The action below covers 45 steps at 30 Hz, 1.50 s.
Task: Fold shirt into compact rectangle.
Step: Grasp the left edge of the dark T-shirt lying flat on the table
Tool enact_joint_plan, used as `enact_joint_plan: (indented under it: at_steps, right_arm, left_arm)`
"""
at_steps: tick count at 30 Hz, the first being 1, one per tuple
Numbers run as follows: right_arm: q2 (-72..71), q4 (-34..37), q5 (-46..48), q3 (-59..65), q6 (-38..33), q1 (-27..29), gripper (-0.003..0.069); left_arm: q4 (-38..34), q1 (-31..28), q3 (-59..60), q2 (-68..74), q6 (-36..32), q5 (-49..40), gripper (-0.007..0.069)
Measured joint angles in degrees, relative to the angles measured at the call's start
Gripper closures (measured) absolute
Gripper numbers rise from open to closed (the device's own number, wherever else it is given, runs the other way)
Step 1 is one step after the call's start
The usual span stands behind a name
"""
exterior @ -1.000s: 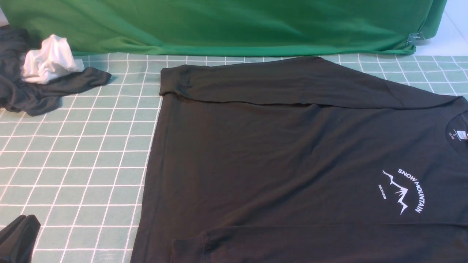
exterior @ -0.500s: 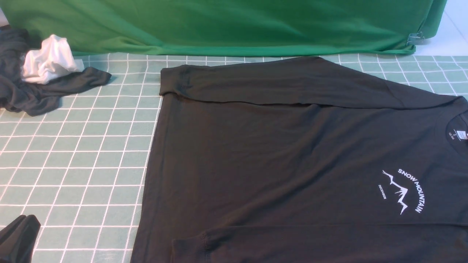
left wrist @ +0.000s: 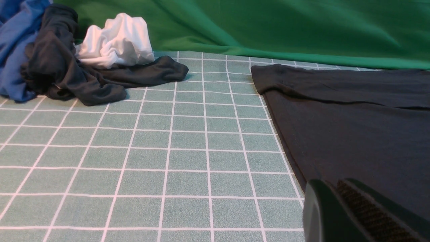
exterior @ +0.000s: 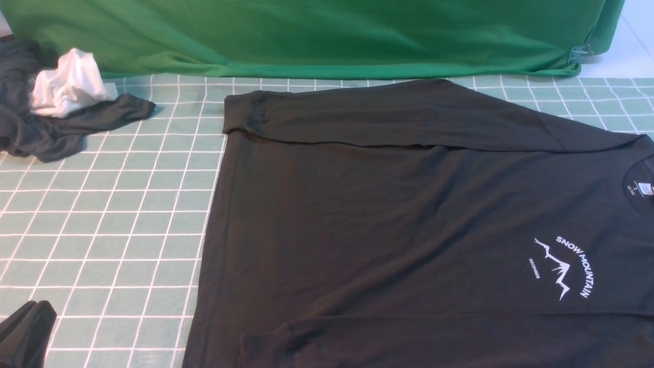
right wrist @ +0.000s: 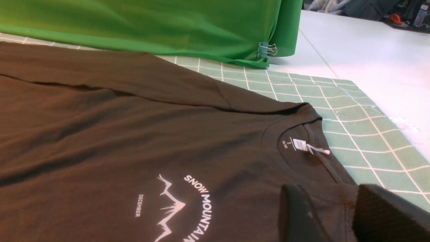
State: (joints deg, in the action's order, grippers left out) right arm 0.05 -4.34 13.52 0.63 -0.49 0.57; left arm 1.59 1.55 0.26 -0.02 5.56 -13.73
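- Black crumpled garment (exterior: 51,138) lies at the far left of the table, with a bunched white cloth (exterior: 69,89) on top of it. Blue fabric (left wrist: 13,50) sits beside them.
- My left gripper's fingers show at the near left corner.
- A teal mat (exterior: 117,214) with a white grid covers the table, and a green backdrop (exterior: 306,36) hangs along its far edge.
- My left gripper (left wrist: 339,208) is by the shirt's hem. Its fingers are together.
- The shirt (exterior: 383,220) lies flat and front up across the middle and right of the mat, with its hem to the left and its neck to the right.
- Its far sleeve (exterior: 398,115) is folded along the far edge and its near sleeve (exterior: 434,342) along the near edge. Both cuffs point left.
- The white SNOW MOUNTAIN print (exterior: 564,268) is on the chest at the right, near the round neck with its small label (right wrist: 300,144).
- My right gripper (right wrist: 331,208) is over the shirt just beside the neck, with its fingers apart and holding nothing.
- A binder clip (right wrist: 267,50) pinches the backdrop's right corner.
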Motion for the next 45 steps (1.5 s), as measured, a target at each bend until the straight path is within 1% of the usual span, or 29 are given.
enact_joint_plan:
  at_steps: [11,17,20,23,24,26,29,31,32,33,35,40,41,42,43,44,45]
  right_arm:
    - [0.0,0.0,0.0,0.0,0.0,0.0,0.0413]
    - [0.0,0.0,0.0,0.0,0.0,0.0,0.0413]
    - [0.0,0.0,-1.0,0.0,0.0,0.0,0.0413]
    - [0.0,0.1,-4.7,0.0,0.5,0.0,0.0413]
    - [0.0,0.4,-6.3,0.0,1.3,0.0,0.0413]
    - [0.0,3.3,-10.0,0.0,7.2,0.0,0.0413]
    - [0.0,7.6,-15.5,0.0,21.7,0.0,0.0413]
    - [0.0,8.7,-17.7,0.0,28.7,0.0,0.0413]
    - [0.0,8.7,-18.1,0.0,29.9,0.0,0.0413]
    - [0.0,9.1,-19.2,0.0,32.4,0.0,0.0413]
    - [0.0,9.3,-20.6,0.0,34.7,0.0,0.0413]
    - [0.0,9.5,-22.1,0.0,36.6,0.0,0.0413]
    - [0.0,9.5,-22.6,0.0,37.7,0.0,0.0413]
    - [0.0,9.6,-22.8,0.0,37.8,0.0,0.0413]
    - [0.0,9.6,-24.9,0.0,38.0,0.0,0.0413]
    - [0.0,9.6,-27.4,0.1,37.9,0.0,0.0417]
    - [0.2,9.6,-30.6,0.1,37.8,0.0,0.0425]
  left_arm:
    - [0.1,0.0,0.0,0.0,-0.1,0.0,0.0609]
    - [2.2,0.0,0.0,0.0,-2.9,0.0,0.0609]
    - [2.4,0.0,0.0,0.0,-3.0,0.0,0.0609]
    - [2.2,0.0,0.0,0.0,-3.1,1.1,0.0609]
    - [0.5,0.0,0.0,0.0,-2.5,2.0,0.0609]
    - [-8.7,0.0,0.0,0.0,2.5,4.0,0.0609]
    - [-27.5,0.0,0.0,0.0,12.8,5.2,0.0609]
    - [-39.3,0.0,0.0,0.0,18.3,5.2,0.0609]
    - [-40.2,0.0,0.0,0.0,18.6,5.2,0.0609]
    - [-44.7,0.0,0.0,0.0,20.2,5.5,0.0609]
    - [-47.7,0.0,0.0,0.0,22.1,6.5,0.0609]
    - [-49.8,0.0,0.0,0.0,25.5,9.6,0.0609]
    - [-51.4,0.0,0.0,0.0,26.6,10.1,0.0609]
    - [-51.7,0.0,0.0,0.0,26.7,10.1,0.0609]
    - [-53.8,0.0,-0.4,0.0,27.0,10.2,0.0609]
    - [-54.7,0.0,-1.7,0.0,26.3,9.1,0.0609]
    - [-54.8,0.0,-4.5,0.0,24.2,7.7,0.0609]
